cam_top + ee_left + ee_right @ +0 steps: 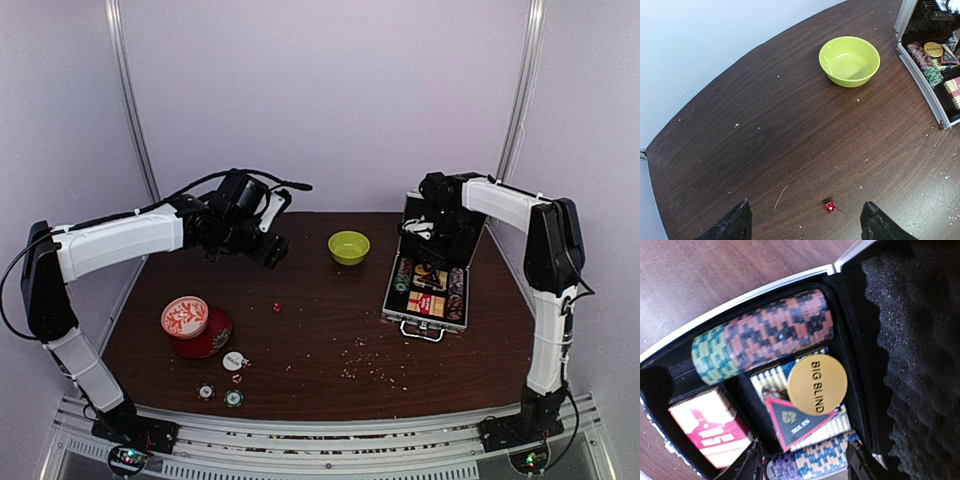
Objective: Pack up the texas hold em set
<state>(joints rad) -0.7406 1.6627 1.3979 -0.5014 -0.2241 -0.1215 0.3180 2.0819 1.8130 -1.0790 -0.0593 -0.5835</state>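
The silver case (425, 290) lies open at the right, its lid propped up behind. My right gripper (432, 240) hovers open and empty over its inside (805, 465). Below it lie a chip row (770, 337), a gold "BIG BLIND" button (817, 385), a black-and-red triangle (795, 422) and a red card deck (710, 427). My left gripper (270, 250) is open and empty above the table (805, 225). A tiny red die (830, 207) lies between its fingertips, well below them; it also shows in the top view (277, 307). A white button (234, 360) and two chips (206, 392) (234, 398) lie front left.
A lime-green bowl (348, 247) stands at the back centre, left of the case (922, 75), and also shows in the left wrist view (849, 61). A red-and-white round tin (192, 322) sits front left. Pale crumbs (365, 365) are scattered on the dark wooden table.
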